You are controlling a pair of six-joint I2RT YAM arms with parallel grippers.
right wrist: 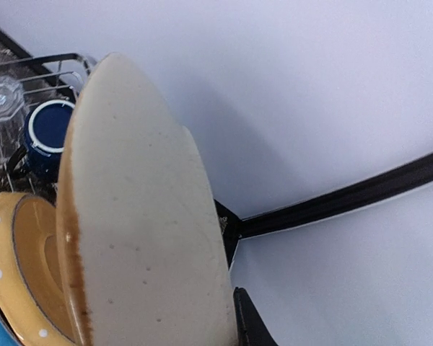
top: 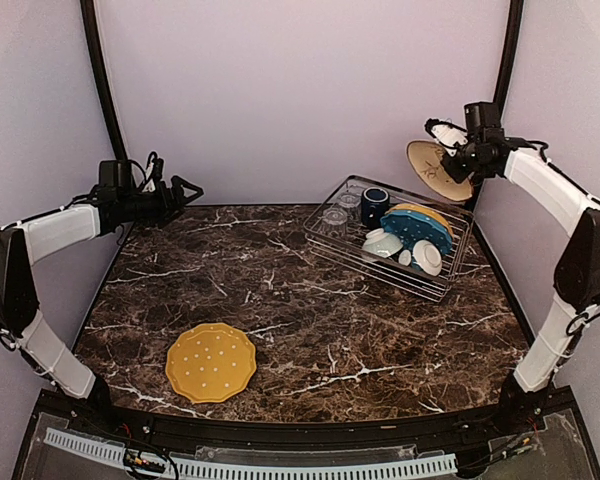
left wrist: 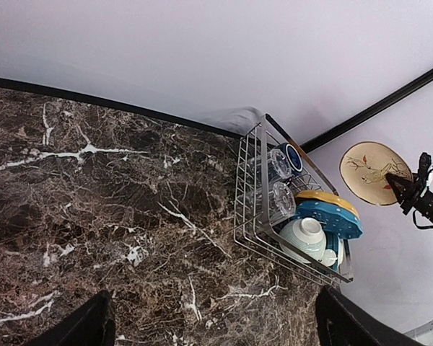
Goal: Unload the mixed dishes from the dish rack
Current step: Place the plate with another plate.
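1. Dish rack (top: 420, 287) of silver wire is set at the far right of the marble table (top: 310, 300), turned at an angle to the table's edges.
2. Inside it, a navy mug (top: 374, 204) and clear glass tumblers (top: 335, 216) are placed at the far end. A blue dotted plate (top: 420, 232) is stood on edge with a yellow plate (top: 425, 211) just behind it. White bowls (top: 382, 243) are laid at the near end.
3. A mustard yellow plate (top: 210, 362) is laid flat on the table near the front left, well apart from the rack.
4. A cream plate (top: 435, 172) with a painted design is held in the air beyond the rack's far right corner, tilted, with its painted face turned toward the left side.
5. This plate is clamped at its rim by the right gripper (top: 458, 152). In the right wrist view its plain back (right wrist: 144, 216) is seen filling most of the frame, with the mug and the yellow plate below it.
6. The right arm is raised high from its base at the near right. Its forearm is angled up toward the far wall and its wrist is bent leftward.
7. The left arm is folded at the left edge, and its forearm is held roughly level over the far left corner of the table, pointed toward the rack.
8. The left gripper (top: 185, 190) is spread wide, and nothing is held in it. In the left wrist view its dark fingertips (left wrist: 94, 324) are seen at the bottom corners, well apart.
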